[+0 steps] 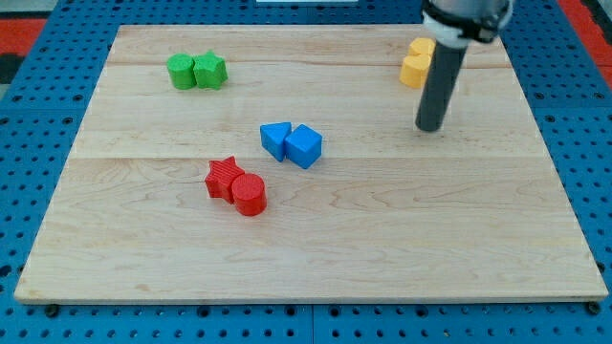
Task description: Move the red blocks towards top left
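Red blocks sit low on the view's left side of our wooden board [382,239]: a red star [223,177] and a red round block [250,195], touching each other. We have no hand to open or close, only a rod. My tip [429,127] rests far from them, up at the view's right, just under two yellow blocks [417,63]. Between us and the red ones sit two blue blocks [292,143], side by side. Two green blocks [197,71] wait at the top left.
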Robot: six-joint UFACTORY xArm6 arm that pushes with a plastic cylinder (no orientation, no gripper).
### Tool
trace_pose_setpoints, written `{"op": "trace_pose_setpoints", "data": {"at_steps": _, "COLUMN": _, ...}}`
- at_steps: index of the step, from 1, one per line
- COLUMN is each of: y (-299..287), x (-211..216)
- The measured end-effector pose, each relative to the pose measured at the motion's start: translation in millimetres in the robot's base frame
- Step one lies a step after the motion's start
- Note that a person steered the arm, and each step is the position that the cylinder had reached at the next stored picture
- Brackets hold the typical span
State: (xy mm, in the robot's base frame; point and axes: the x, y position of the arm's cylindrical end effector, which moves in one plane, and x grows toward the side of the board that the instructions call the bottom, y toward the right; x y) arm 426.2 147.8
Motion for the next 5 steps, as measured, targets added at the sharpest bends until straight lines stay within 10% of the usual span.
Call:
{"op": "trace_pose_setpoints", "data": {"at_steps": 3, "y": -105.4, "x": 99.0}}
{"op": "trace_pose_setpoints", "data": {"at_steps": 5, "y": -218.9, "x": 90.4}}
